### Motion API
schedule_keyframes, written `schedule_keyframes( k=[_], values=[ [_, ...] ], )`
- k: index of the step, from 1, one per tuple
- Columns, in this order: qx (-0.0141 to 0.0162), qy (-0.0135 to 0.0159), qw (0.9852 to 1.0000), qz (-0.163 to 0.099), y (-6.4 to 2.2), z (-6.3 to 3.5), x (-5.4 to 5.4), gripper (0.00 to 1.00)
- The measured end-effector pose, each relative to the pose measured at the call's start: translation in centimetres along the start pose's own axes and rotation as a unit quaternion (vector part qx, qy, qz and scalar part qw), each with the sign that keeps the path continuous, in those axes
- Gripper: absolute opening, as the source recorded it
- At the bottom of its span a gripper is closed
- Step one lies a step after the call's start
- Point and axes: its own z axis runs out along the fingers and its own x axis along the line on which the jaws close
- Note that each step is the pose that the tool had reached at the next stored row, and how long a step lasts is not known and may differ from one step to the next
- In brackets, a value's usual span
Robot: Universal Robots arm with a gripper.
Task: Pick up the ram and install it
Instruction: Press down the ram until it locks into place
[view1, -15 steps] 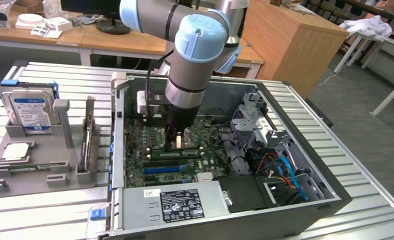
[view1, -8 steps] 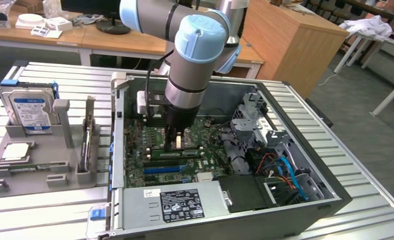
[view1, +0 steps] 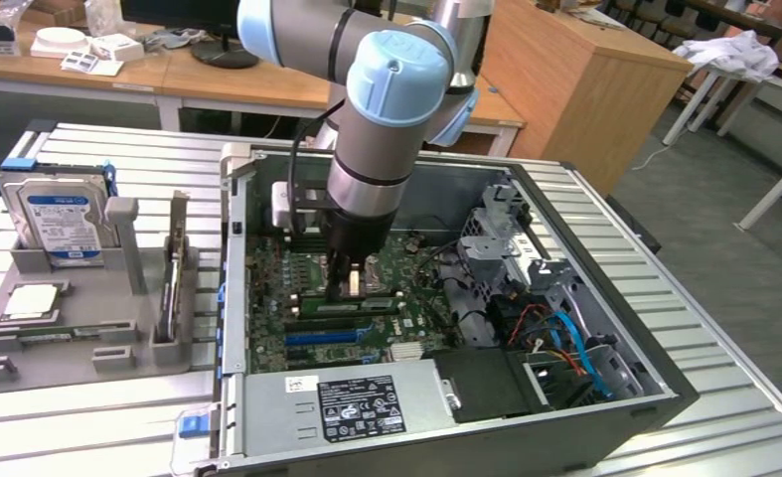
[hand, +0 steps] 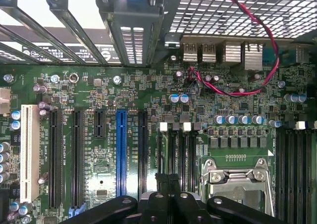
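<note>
One open computer case (view1: 603,397) holding motherboard (view1: 364,288), end effector (view1: 348,281) clenched above it, ram (view1: 351,307) in slot

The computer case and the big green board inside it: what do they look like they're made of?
The computer case looks like sheet metal: dull grey painted walls, folded edges, and a punched grid of holes in the wrist view. The green board looks like rigid laminate with a glossy green coating, fine printed lines and soldered parts. Its slots seem moulded plastic, in black, blue and white.
</note>
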Motion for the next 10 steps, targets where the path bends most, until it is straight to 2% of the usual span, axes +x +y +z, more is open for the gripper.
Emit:
schedule_keyframes(
  k=[10],
  values=[
    [-0.0001, 0.0001, 1.0000, 0.000, 0.00, 0.11, 0.03, 0.11]
  ],
)
